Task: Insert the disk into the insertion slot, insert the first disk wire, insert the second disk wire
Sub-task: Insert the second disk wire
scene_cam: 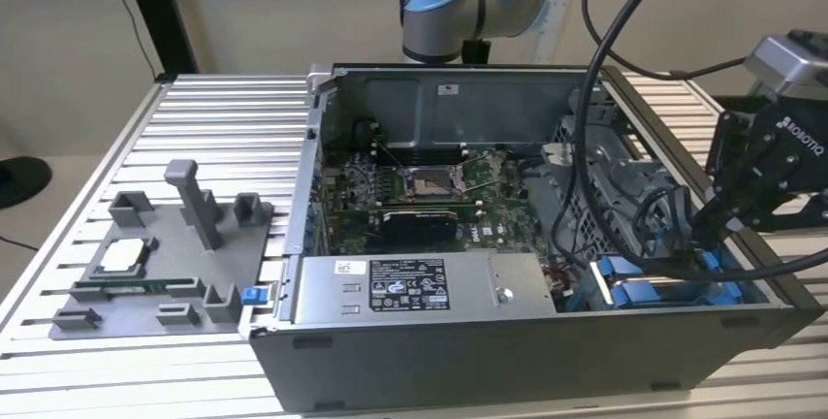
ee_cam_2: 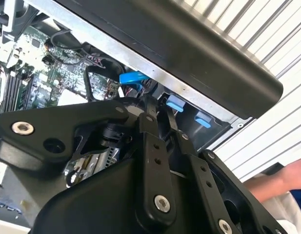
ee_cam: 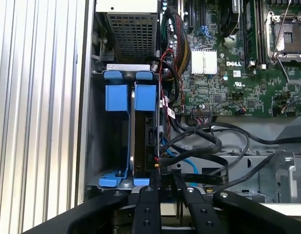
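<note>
Progress looked to stand past the first step. In the first wrist view the disk (ee_cam: pixel 144 130) stood on edge inside the insertion slot (ee_cam: pixel 99 146), its blue frame level with the empty blue rail beside it, so I judged it seated. In the exterior view that slot (scene_cam: pixel 653 293) sat at the lower right of the frame, in the near corner of the open computer case (scene_cam: pixel 518 351), beside the grey box (scene_cam: pixel 414 288) with its printed label.

The gripper (scene_cam: pixel 701 237) reached down into that corner from the exterior view's right. In the first wrist view the gripper (ee_cam: pixel 166 176) hung just at the disk's near end, with its jaws drawn narrow, close to meeting. In the second wrist view the gripper (ee_cam_2: pixel 157 114) showed the same pinched stance. Whether a plug sat between the jaws could not be told.

Black cables (ee_cam: pixel 209 146) looped just beside the disk, across the case floor below the circuit board (ee_cam: pixel 238 73), and a light blue cable (ee_cam: pixel 187 163) ran under them toward the disk's end. No picture showed a plug clearly home in the disk, so both wire steps seemed open, with the first one apparently in hand.

A person's hand (ee_cam_2: pixel 287 178) lay on the slatted table (scene_cam: pixel 220 118) outside the case, well apart from the work.
</note>
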`<state>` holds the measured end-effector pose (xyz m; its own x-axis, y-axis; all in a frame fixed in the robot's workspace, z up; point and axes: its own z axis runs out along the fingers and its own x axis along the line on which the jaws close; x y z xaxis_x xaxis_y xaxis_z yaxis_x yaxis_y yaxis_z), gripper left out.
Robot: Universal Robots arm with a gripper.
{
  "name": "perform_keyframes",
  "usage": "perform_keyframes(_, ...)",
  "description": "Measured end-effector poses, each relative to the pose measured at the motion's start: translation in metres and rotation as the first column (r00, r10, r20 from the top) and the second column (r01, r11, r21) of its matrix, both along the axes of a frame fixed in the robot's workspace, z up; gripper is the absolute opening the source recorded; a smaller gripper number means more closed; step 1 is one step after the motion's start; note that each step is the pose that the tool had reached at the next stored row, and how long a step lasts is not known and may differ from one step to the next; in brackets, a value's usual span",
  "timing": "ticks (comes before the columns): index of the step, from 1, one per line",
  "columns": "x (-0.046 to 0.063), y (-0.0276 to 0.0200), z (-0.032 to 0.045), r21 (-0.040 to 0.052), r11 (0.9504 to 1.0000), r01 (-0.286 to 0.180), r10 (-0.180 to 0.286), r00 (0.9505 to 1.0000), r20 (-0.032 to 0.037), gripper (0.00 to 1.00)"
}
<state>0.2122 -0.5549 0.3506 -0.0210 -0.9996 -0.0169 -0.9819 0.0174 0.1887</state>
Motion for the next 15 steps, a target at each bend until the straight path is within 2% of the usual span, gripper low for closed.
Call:
perform_keyframes(5,0.0,0.0,-0.0019,-0.0003,1.0,0.0,0.0,1.0,-0.0001,1.0)
perform_keyframes(6,0.0,0.0,-0.0019,-0.0004,1.0,0.0,0.0,1.0,-0.0001,0.0)
perform_keyframes(9,0.0,0.0,-0.0012,-0.0001,1.0,0.0,0.0,1.0,-0.0006,0.0)
perform_keyframes(15,-0.008,0.0001,0.0136,0.0,1.0,0.0,0.0,1.0,-0.0009,0.0)
